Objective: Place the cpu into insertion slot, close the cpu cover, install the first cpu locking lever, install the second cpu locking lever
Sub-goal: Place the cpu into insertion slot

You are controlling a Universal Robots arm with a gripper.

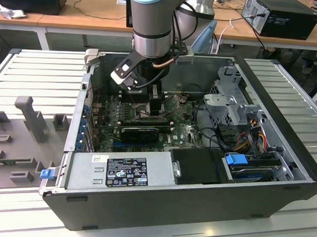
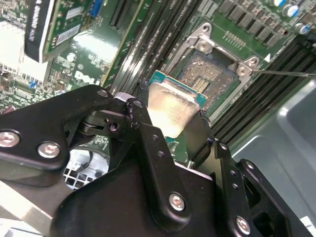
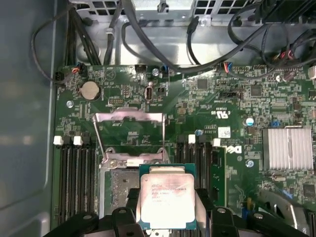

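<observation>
The ribbed metal worktop (image 1: pixel 40 78) carries an open dark case (image 1: pixel 171 207), and I reach down into it over the green motherboard (image 3: pixel 237 98).

In both wrist views the socket (image 2: pixel 210 74) lies bare. It is a square bed of fine gold contacts, grainy-looking, inside a dull steel bracket with a screw at each corner. The cover (image 3: pixel 128 117), a thin grey metal frame with a wide window, stands flipped up off the socket on the side away from me. A thin wire lever (image 2: pixel 281 73) juts out beside the socket, unlatched.

My end effector (image 2: pixel 170 118) is clenched on the cpu (image 3: pixel 167 200), with a matte black finger on each of two opposite edges. The chip is a small flat square on green board. Its top is a pale, brushed, silvery-beige plate that catches the light.

I judge this to be the first step, placing the cpu. The chip hangs near the socket and partly over it, shifted to one side, not seated. As I read it, seating it calls for squaring its edges with the bracket, matching its orientation and keeping it level. Contacts that fine would not forgive a skewed or forced drop.
</observation>
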